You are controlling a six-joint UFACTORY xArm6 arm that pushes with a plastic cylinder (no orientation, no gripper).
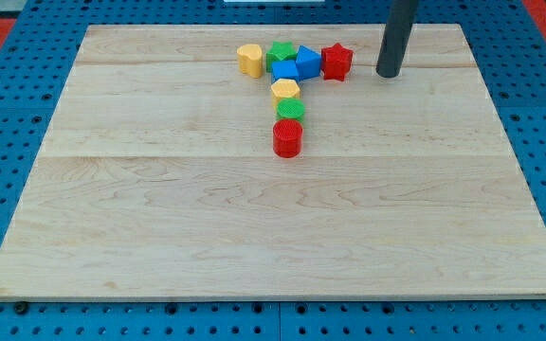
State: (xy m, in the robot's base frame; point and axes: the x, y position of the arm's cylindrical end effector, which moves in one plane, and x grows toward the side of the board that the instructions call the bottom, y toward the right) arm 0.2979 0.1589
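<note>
— Up near the view's top, right of the cluster, my tip [388, 73] rests on the wooden surface [159, 237], just beside the red star block [336, 62] and apart from it by a narrow gap.

— Does the rod carry any hand, open or closed?

— None shows. It ends plain, so nothing is apart, together, or clamped on anything; it can only push.

— How would that red star handle, by your judgement?

— It looks like small, stiff printed plastic, light enough to slide on smooth wood. Its points may make it turn if met off-centre, so I judge a push through its middle is the steadiest contact. There is no taking hold of it.

— And what lies about it in this one camera view?

— To the star's left, two blue blocks [297, 66] sit touching, one partly behind the other; their shapes are hard to read. Left again is a green block [279, 51], likely star-shaped, then a yellow rounded block [249, 60] at the row's left end. Below the blue pair a column runs toward the view's bottom: a yellow hexagonal block [285, 91], a green block [290, 110] of unclear shape, and a red cylinder [287, 138], each close to the next. A blue pegboard [8, 114] surrounds the wood.
</note>
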